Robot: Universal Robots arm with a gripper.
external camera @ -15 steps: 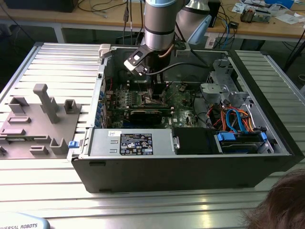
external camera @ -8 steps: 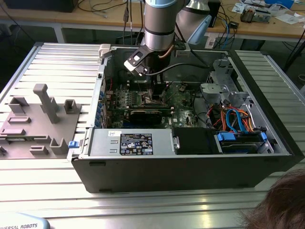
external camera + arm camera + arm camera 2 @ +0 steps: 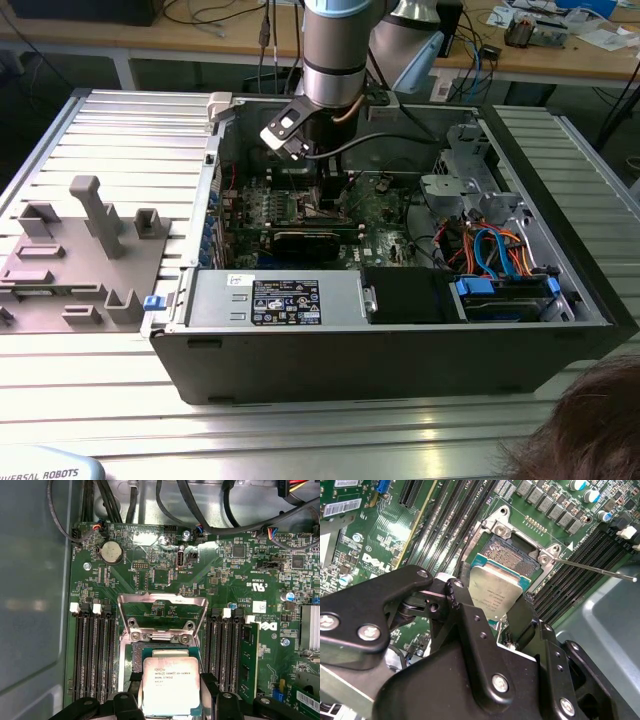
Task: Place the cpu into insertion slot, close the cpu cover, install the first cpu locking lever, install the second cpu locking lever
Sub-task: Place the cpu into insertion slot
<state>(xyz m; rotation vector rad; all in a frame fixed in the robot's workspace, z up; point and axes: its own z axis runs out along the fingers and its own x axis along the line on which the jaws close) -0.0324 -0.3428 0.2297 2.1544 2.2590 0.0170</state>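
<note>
Gripper (image 3: 173, 703) clenched on the cpu (image 3: 171, 682), which hangs slightly tilted just above the insertion slot (image 3: 512, 555). The cpu cover (image 3: 162, 598) stands open. Risk: released tilted or offset, the chip may seat crookedly and bend socket contacts.

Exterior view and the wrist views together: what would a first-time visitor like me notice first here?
In the exterior view, a grey robot arm reaches down into an open computer case lying on a ribbed metal table. In the first wrist view, its black tool grips a silver cpu over the insertion slot, with the cpu cover raised open.
</note>
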